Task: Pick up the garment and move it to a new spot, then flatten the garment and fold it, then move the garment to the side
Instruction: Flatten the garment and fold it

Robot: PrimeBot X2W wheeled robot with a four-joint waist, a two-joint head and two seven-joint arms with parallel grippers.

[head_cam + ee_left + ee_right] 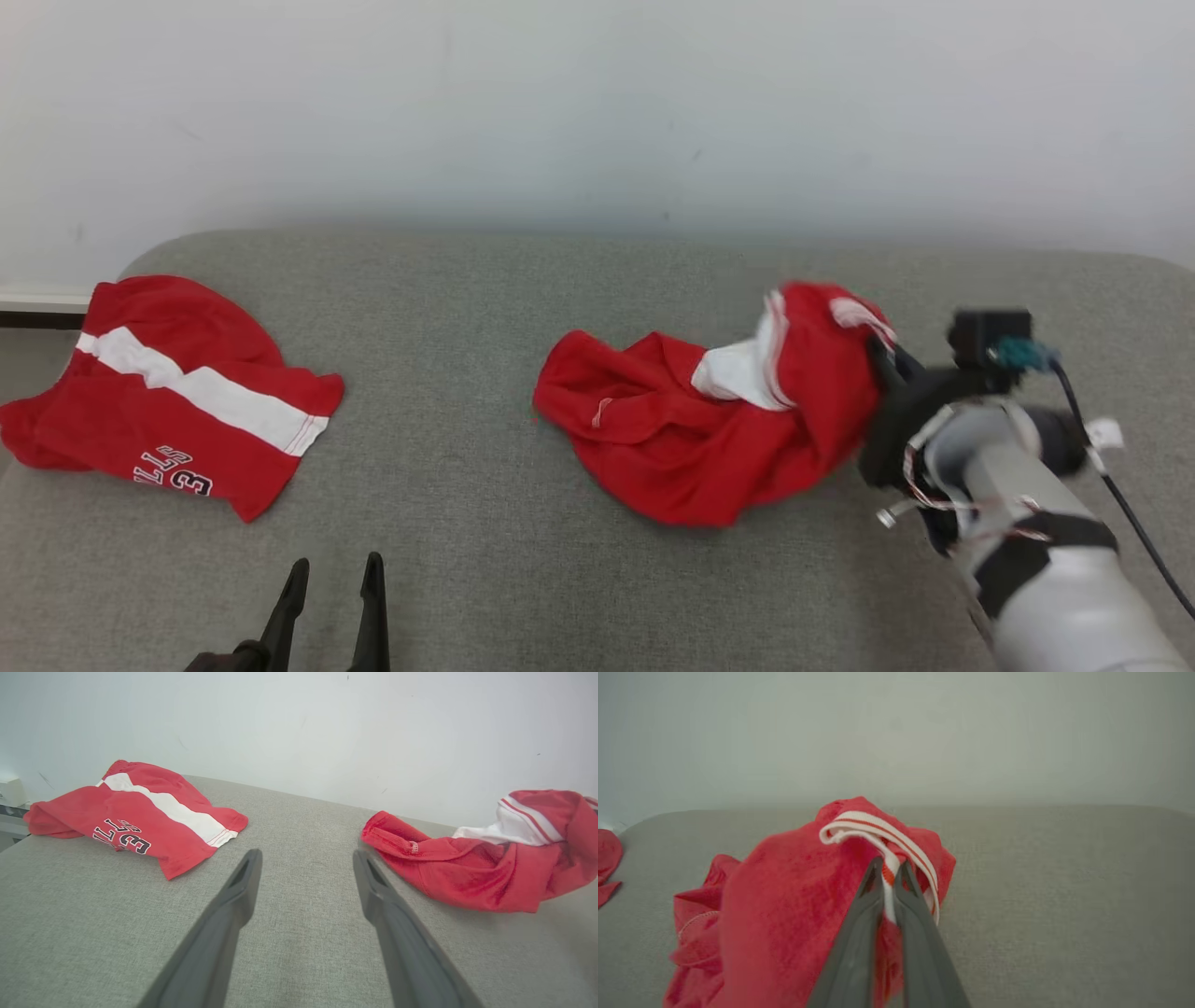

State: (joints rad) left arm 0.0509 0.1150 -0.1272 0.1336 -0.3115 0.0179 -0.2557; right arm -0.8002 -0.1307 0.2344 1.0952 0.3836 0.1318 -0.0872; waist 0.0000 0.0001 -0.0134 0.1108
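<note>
The right gripper [891,865] is pinched tight on the white-striped hem of the crumpled red garment [695,420], holding that edge raised above the grey cushion [467,541] while the rest trails toward 9 o'clock. In the head view the garment sits at 3 o'clock. The left gripper [336,562] hangs at 7 o'clock, jaws spread and empty, and a lettered red cloth [177,392] lies at 9 o'clock
</note>
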